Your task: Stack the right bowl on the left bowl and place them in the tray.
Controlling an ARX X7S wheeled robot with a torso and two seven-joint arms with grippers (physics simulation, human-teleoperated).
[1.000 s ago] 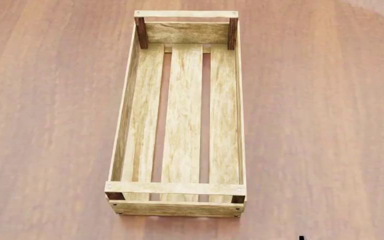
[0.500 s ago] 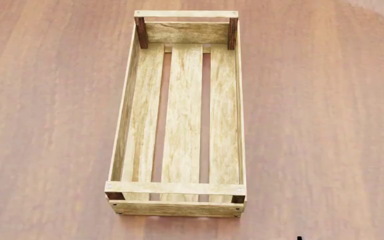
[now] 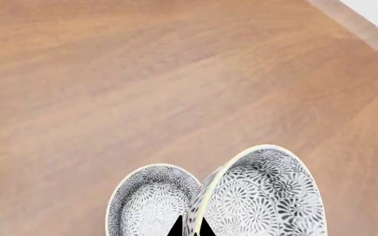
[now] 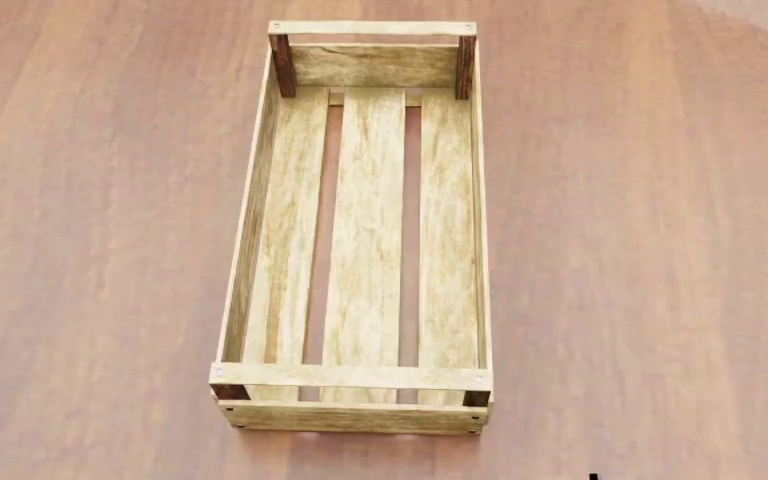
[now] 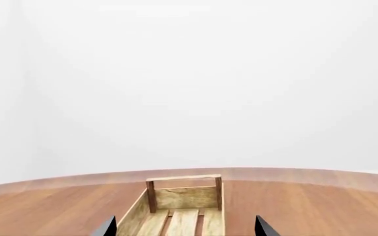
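Note:
In the left wrist view two grey-and-white flower-patterned bowls show close together over the wooden table. My left gripper (image 3: 190,227) is shut on the pale rim of the nearer, bigger-looking bowl (image 3: 267,196), one black fingertip (image 3: 175,229) on each side of its wall. That bowl is tilted up on edge. The other bowl (image 3: 151,201) lies beside it with the rims overlapping. Neither bowl shows in the head view. The tray (image 4: 253,230), a long light-wood slatted crate, stands empty mid-table. My right gripper (image 5: 185,227) is open and empty, facing the tray's (image 5: 183,196) end.
The brown wooden table (image 4: 91,250) spreads on both sides of the tray. Its far edge (image 3: 366,29) shows in the left wrist view and meets a plain white wall in the right wrist view. A small dark tip (image 4: 594,477) shows at the head view's lower edge.
The tray has not moved. The small dark tip at the head view's lower edge has slid slightly left and lower.

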